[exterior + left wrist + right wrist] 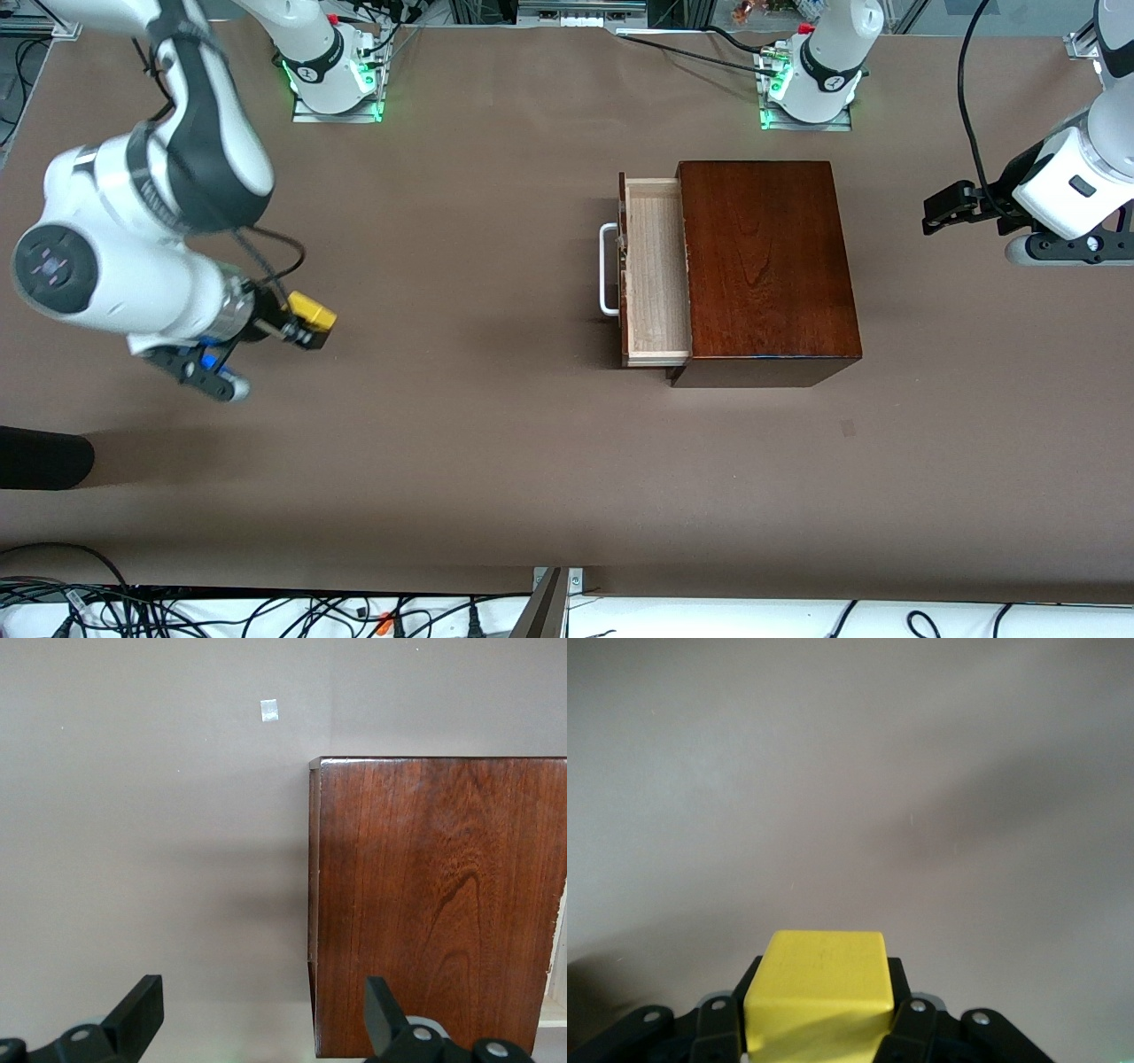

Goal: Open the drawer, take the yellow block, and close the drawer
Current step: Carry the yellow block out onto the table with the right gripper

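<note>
I have the right pincer point(312, 324) up in the air over the bare desk point(461, 461) toward the right arm's end, its fingers pinching the yellow block point(313, 309); in the right wrist view the yellow block point(818, 990) sits square between the two black fingers point(908, 1028) with only the brown desk surface below it. The drawer point(654, 283) stands pulled out of the dark wooden box point(764, 266), which rests near the middle of the desk, closer to the left arm's end and to the edge where the bases stand. I can see the pale wood floor of the drawer and its white loop handle point(608, 270) pointing toward the right arm's end. The left pincer point(941, 213) waits in the air near the left arm's end of the desk, spread wide; its wrist view looks down on the box top point(438, 904) and a small pale tape square point(269, 711) on the desk
</note>
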`<state>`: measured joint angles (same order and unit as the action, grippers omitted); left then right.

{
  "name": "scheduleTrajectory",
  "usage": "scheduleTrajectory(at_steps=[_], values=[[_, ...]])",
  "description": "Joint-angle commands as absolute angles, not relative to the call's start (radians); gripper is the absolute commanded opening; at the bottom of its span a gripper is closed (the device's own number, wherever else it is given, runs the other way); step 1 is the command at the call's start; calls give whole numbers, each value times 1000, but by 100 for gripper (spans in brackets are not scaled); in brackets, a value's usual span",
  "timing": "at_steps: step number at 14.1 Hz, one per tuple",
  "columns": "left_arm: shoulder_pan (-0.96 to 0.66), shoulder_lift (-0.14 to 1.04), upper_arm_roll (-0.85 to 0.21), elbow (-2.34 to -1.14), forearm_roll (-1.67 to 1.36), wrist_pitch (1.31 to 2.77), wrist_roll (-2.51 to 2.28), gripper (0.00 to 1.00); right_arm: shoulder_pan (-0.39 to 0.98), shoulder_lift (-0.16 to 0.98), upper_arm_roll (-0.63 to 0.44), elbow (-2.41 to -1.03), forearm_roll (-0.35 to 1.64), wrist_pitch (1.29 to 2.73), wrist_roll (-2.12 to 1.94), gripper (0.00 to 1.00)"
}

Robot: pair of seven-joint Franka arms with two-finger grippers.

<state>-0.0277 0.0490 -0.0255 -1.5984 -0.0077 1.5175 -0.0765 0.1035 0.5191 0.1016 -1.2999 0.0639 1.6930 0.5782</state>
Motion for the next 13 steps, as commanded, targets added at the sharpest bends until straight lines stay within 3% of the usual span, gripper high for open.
scheduleTrajectory(at_steps=[1,7,13], values=[[-25,41,-32,-1595,0,1494,-71,100,74,589,114,-1302,66,1797,404,6],[-38,52,-41,-1572,-21,1483,0,100,66,759,112,-1302,46,2029,178,6],[-84,87,-78,-1568,-26,1468,31,100,115,864,112,-1302,-41,2106,266,6]])
